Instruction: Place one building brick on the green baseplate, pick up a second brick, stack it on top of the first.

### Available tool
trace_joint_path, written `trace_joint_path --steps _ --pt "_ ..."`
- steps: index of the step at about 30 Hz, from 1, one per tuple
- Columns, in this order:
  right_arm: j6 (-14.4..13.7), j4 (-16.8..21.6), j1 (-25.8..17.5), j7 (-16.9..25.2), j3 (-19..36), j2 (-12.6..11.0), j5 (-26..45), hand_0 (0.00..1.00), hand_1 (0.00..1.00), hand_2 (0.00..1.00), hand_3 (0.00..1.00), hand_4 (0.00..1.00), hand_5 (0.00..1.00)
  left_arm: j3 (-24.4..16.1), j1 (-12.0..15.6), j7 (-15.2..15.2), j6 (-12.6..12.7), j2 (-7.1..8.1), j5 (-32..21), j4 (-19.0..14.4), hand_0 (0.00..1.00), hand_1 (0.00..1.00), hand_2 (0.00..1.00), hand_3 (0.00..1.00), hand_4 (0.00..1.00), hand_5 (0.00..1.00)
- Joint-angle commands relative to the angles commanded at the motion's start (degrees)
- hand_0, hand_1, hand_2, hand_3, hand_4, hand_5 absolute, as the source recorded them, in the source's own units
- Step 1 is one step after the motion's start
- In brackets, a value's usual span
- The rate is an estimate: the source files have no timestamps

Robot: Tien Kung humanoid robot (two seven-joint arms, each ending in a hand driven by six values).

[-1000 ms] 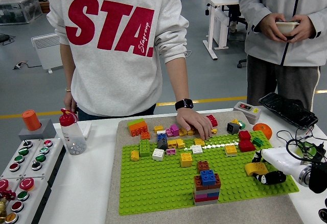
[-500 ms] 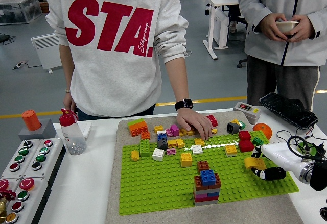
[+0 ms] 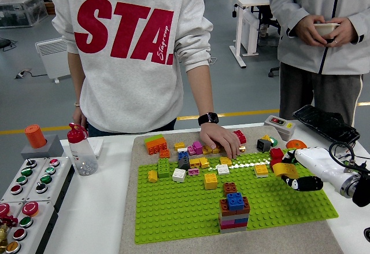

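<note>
Fingers of the right hand (image 3: 296,174) pinch a yellow brick (image 3: 287,169), it seems — held over the baseplate (image 3: 173,219) at three o'clock. Stack (image 3: 233,210) sits at five. Grip looks shallow; a tilt could drop it among loose bricks (image 3: 196,161).

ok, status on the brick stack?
Right hand shut on yellow brick, over the green baseplate at its right edge. Left hand not in view. Brick stack stands at the plate's near edge. Person's hand rests on loose bricks at far edge.
</note>
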Motion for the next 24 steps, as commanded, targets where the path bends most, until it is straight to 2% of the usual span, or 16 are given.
trace_joint_path --steps 7,16,24 --pt "1.5 6.7 -0.5 -2.6 3.4 -1.1 -0.3 0.654 0.654 0.652 0.5 0.542 0.263 0.0 -0.1 -0.1 0.0 0.05 0.0 0.0 0.664 0.683 0.693 0.576 0.296 0.998" --pt "8.8 18.7 -0.5 -11.1 4.9 -2.8 -1.4 0.662 0.651 0.649 0.495 0.538 0.26 -0.4 0.1 -0.1 0.1 0.01 0.2 0.0 0.664 0.683 0.693 0.577 0.296 0.998" --pt "11.4 28.1 -1.5 -14.7 4.4 -3.6 -2.3 0.666 0.656 0.656 0.495 0.535 0.265 -0.6 0.5 0.0 0.1 0.03 0.4 0.0 0.664 0.684 0.692 0.577 0.296 0.998"
